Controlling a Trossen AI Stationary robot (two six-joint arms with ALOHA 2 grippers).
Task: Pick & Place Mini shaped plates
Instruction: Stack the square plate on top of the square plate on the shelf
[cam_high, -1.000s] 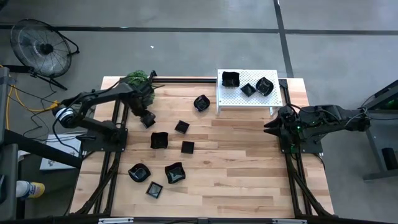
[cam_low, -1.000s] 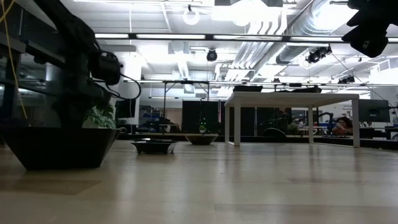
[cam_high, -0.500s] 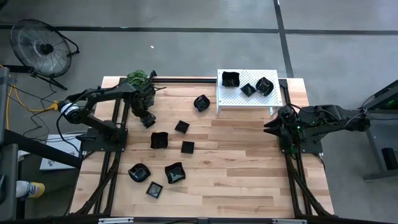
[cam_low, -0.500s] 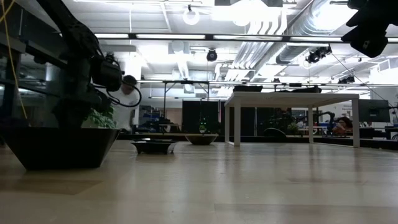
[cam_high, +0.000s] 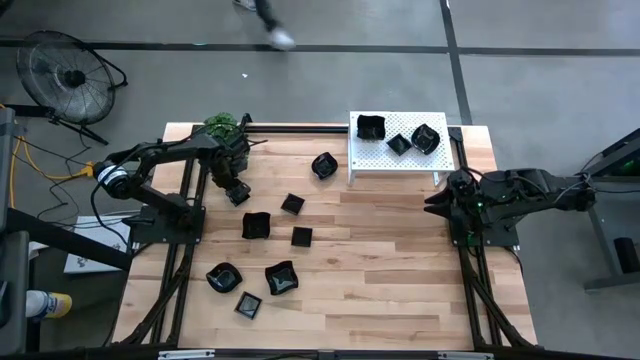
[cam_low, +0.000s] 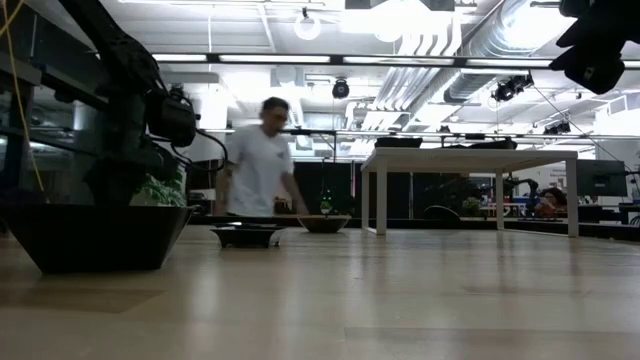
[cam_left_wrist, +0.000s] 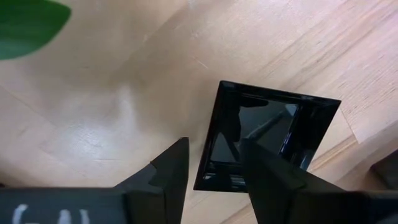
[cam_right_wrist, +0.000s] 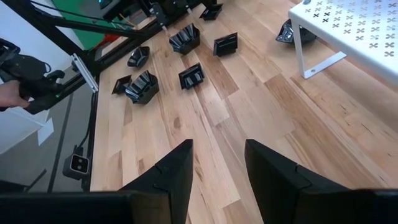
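My left gripper (cam_high: 236, 190) is down over a square black mini plate (cam_high: 239, 196) near the table's back left. In the left wrist view my left gripper (cam_left_wrist: 212, 144) straddles one wall of this plate (cam_left_wrist: 273, 124), one finger inside and one outside, with a thin gap still showing. Several more black plates lie loose mid-table, among them a wavy one (cam_high: 256, 225) and a small square one (cam_high: 301, 237). Three plates (cam_high: 399, 144) sit on the white rack (cam_high: 400, 165). My right gripper (cam_high: 430, 205) waits open and empty at the right edge.
A potted plant (cam_high: 225, 130) stands just behind the left gripper. In the low view a big dark plate (cam_low: 100, 235) fills the left foreground. A person (cam_low: 258, 170) walks past behind the table. Bare wood (cam_right_wrist: 205, 112) lies between the right gripper and the loose plates.
My left arm has shifted its elbow and settled slightly lower over the square plate, its fingers narrowing a little. A person has walked into view behind the table. The right arm has not moved.
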